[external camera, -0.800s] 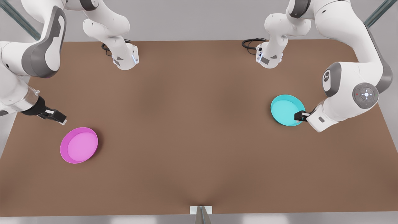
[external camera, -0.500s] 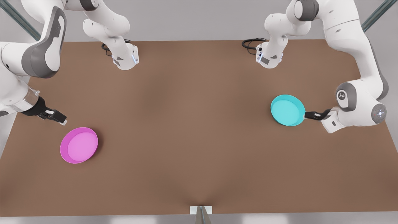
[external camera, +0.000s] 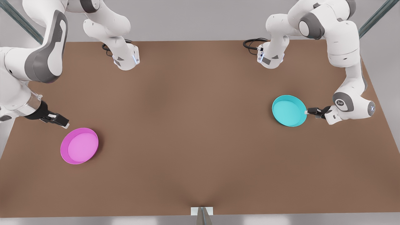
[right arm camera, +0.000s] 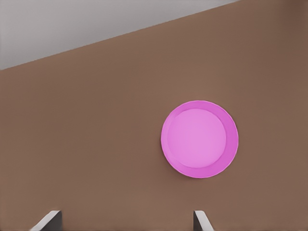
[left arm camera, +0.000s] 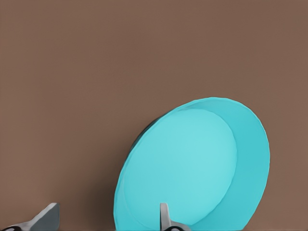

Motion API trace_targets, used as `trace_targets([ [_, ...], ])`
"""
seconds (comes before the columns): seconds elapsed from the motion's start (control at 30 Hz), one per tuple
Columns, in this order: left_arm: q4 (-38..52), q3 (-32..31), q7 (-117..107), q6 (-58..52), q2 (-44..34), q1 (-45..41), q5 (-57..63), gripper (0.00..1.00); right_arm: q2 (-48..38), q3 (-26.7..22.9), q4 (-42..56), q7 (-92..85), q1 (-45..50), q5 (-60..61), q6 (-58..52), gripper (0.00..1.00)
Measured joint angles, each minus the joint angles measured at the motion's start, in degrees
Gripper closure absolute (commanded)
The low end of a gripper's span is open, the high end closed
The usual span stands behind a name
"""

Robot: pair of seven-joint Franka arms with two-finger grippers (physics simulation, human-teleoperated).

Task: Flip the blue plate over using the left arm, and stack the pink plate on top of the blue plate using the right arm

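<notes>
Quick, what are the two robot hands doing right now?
Left gripper: open, at the blue plate's rim, one finger over the inside, not gripping yet.
Right gripper: open, holding nothing, hanging near the pink plate.

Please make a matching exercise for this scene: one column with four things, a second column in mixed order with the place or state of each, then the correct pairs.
1. blue plate
2. pink plate
3. left gripper
4. right gripper

A. open, off the dish near it
B. open, at a dish's rim
C. front view's left, hollow side up
D. front view's right, hollow side up

Pairs: 1-D, 2-C, 3-B, 4-A
</notes>
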Motion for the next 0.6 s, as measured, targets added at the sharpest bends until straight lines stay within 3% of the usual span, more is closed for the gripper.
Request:
trace_targets([
  [0.2, 0.0, -0.7, 2.9, 0.0, 2.9, -0.2, -4.3, 0.0, -0.2, 0.0, 0.1, 0.0, 0.0, -0.4, 0.0, 0.0],
  [0.23, 0.0, -0.8, 2.9, 0.0, 3.0, -0.2, -4.7, 0.04, -0.2, 0.0, 0.0, 0.0, 0.0, -0.4, 0.0, 0.0],
  [0.3, 0.0, -0.9, 2.5, 0.1, 3.3, -0.6, -5.2, 0.29, -0.1, 0.0, 0.0, 0.0, 0.0, -0.4, 0.0, 0.0],
  [0.33, 0.0, -0.9, 2.5, 0.1, 3.3, -0.7, -5.4, 0.33, -0.1, 0.0, 0.0, 0.0, 0.0, -0.4, 0.0, 0.0],
  [0.6, -0.1, -0.9, 2.8, -0.1, 4.0, -0.9, -5.9, 0.42, 0.1, 0.0, 0.0, 0.0, 0.0, -0.3, 0.1, 0.0],
])
